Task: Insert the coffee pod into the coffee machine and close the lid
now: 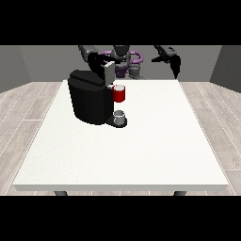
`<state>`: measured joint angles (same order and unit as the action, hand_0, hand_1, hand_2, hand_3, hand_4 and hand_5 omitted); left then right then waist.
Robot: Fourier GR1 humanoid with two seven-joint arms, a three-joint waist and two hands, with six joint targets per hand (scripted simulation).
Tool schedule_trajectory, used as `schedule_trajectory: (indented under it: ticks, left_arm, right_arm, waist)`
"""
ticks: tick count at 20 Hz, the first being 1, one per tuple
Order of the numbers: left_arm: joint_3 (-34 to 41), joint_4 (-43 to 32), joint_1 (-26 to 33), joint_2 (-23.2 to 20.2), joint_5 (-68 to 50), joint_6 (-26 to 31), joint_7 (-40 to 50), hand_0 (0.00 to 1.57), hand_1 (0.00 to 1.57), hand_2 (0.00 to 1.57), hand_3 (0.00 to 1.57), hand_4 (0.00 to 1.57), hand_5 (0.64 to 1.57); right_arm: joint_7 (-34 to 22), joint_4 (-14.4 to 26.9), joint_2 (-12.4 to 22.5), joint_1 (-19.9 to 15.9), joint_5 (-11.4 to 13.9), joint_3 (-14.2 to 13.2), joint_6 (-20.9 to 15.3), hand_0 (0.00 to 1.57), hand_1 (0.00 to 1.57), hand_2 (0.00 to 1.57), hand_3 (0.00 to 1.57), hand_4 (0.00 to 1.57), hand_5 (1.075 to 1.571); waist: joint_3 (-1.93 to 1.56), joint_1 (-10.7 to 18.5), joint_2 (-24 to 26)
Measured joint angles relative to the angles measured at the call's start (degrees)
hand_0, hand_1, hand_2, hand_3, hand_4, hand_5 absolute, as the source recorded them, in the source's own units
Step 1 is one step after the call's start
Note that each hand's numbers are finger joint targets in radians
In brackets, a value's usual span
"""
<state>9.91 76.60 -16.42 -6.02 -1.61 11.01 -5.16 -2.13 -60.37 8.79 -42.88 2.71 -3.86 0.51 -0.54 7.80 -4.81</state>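
On the white counter (141, 155), toward its far left part as I am seeing it, the black coffee machine (89, 101) is standing. Its lid (109, 71) is sitting raised, a grey flap tilted up at the top. A red pod holder (119, 93) is sticking out from the machine's front, with something pale showing at its top; I cannot tell whether that is the coffee pod. Below it, a small grey cup (120, 116) is resting on the machine's dark base, directly under the red part.

I am seeing the hand at the view's left (98, 63) hanging just behind the raised lid, close to the machine's top; whether its fingers are spread or curled I cannot tell. The hand at the view's right (176, 65) is hovering well apart from the machine, beyond the counter's far edge, with its fingers pointing downward and holding nothing. Grey wood-plank floor (23, 113) is surrounding the counter.
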Motion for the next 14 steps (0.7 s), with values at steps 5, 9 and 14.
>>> schedule_trajectory:
  ticks: [5, 9, 14]
  left_arm:
    - [-0.92, 0.42, -0.31, -0.36, -0.34, 1.68, -0.83, 0.00, 0.00, 0.00, 0.00, 0.18, 1.571]
    - [-1.19, 0.59, -0.96, 0.42, 0.07, 0.61, -1.71, 0.00, 0.00, 0.00, 0.00, 0.14, 1.571]
    - [-2.36, 0.98, 1.64, 2.24, 0.74, -0.50, -3.10, 0.00, 0.00, 0.00, 0.00, 0.19, 1.571]
  right_arm:
    - [-2.55, -1.60, 0.14, 0.47, 0.15, 0.15, -1.17, 0.00, 0.00, 0.00, 0.00, 0.12, 1.571]
    - [-1.15, -3.28, -1.27, 0.63, -0.23, 1.94, 0.21, 0.00, 0.00, 0.00, 0.00, 0.13, 1.571]
    - [5.52, -6.02, -5.65, 4.69, 0.32, 6.56, 2.17, 0.00, 0.00, 0.00, 0.00, 0.27, 1.571]
  waist:
    - [-0.17, 0.93, -0.03]
    - [-0.04, 0.82, 0.25]
    - [0.38, -0.45, 3.37]
